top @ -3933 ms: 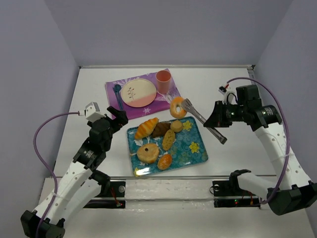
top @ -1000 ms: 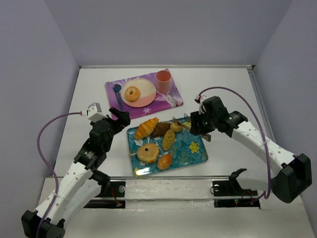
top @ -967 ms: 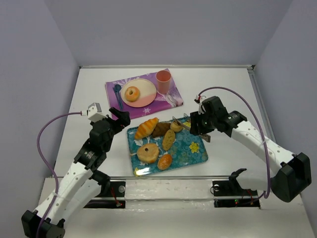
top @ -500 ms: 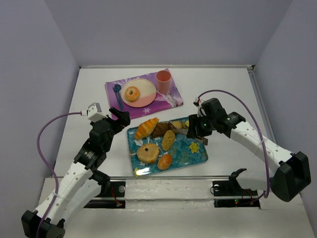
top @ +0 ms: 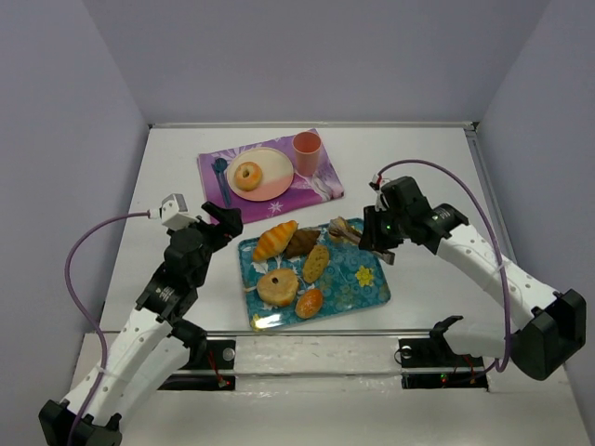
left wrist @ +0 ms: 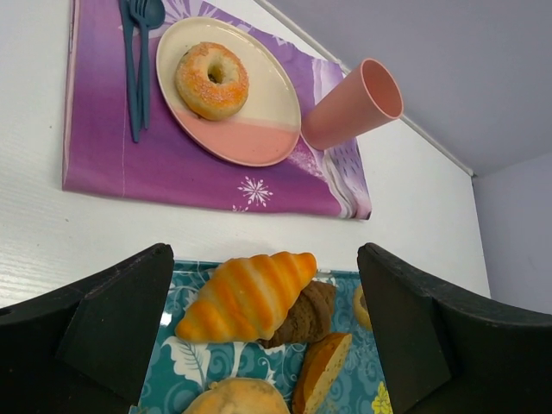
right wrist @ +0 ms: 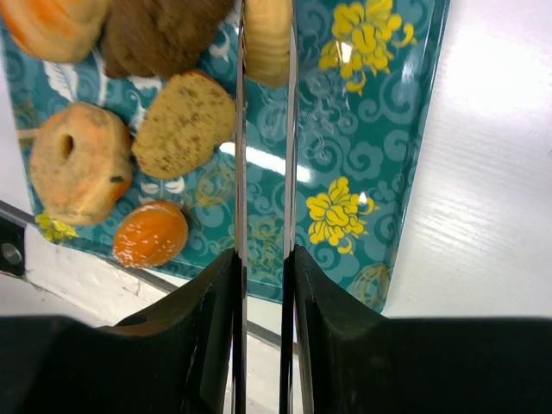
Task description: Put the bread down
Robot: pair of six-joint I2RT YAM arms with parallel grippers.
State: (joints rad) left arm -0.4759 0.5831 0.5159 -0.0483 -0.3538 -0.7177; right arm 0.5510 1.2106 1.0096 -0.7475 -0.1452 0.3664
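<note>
Top view: right gripper (top: 383,232) is over the right part of the tray (top: 367,295), with tongs (top: 364,239) pointing left toward the tray's far edge and a small bun (top: 337,226) at their tips. You can't read the grip from there. The right wrist view settles it: both fingers (right wrist: 203,336) are pressed against the outsides of the two tong blades, so the gripper is clamped on the tongs. The blades run nearly parallel with a narrow gap, and the bun sits between them at the far end, touching both and cut off by the top of the frame. The bun is above the tray's blue pattern, just right of the dark roll (right wrist: 164,30). Can't tell whether it's lifted or resting. The same view also shows a seeded slice (right wrist: 183,125), a ring roll (right wrist: 78,159) and a small orange bun (right wrist: 151,233) left of the blades, none of them touching the tongs. The left wrist view covers what the right one misses: the plate (left wrist: 259,138) on a purple mat (left wrist: 103,147) carries a sugared donut (left wrist: 211,79), with blue cutlery (left wrist: 138,52) to its left and a pink cup (left wrist: 349,105) to its right. A croissant (left wrist: 250,293) lies at the tray's far-left corner. Left gripper (top: 223,216) hovers off the tray's left corner with its fingers (left wrist: 103,328) spread wide and nothing between them. The small bun is well apart from the plate.
</note>
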